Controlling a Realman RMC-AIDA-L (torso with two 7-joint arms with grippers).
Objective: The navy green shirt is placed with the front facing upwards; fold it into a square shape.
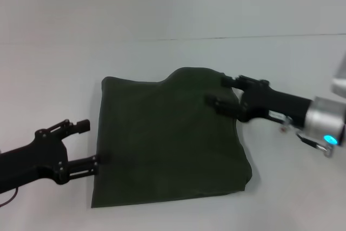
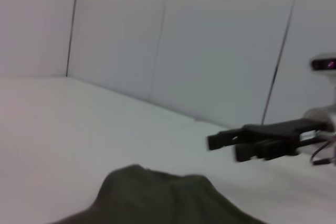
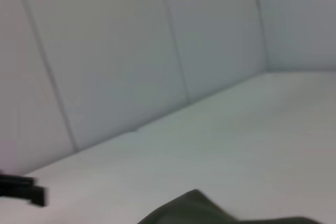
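Head view shows the navy green shirt [image 1: 167, 139] already a rough square on the table [image 1: 162, 20], between my grippers. My left gripper [image 1: 86, 147], fingers spread, sits at its left edge; my right gripper [image 1: 221, 91], also spread, hangs over its far right corner, so I judge both equally near.

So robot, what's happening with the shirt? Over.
Left claw open at shirt's left edge. Right claw open over its far right corner. Shirt folded, roughly square. Nothing blocking.

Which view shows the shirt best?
The head view: the whole shirt lies folded on the table, all edges visible. The left wrist view shows only a raised hump; the right wrist view shows only an edge.
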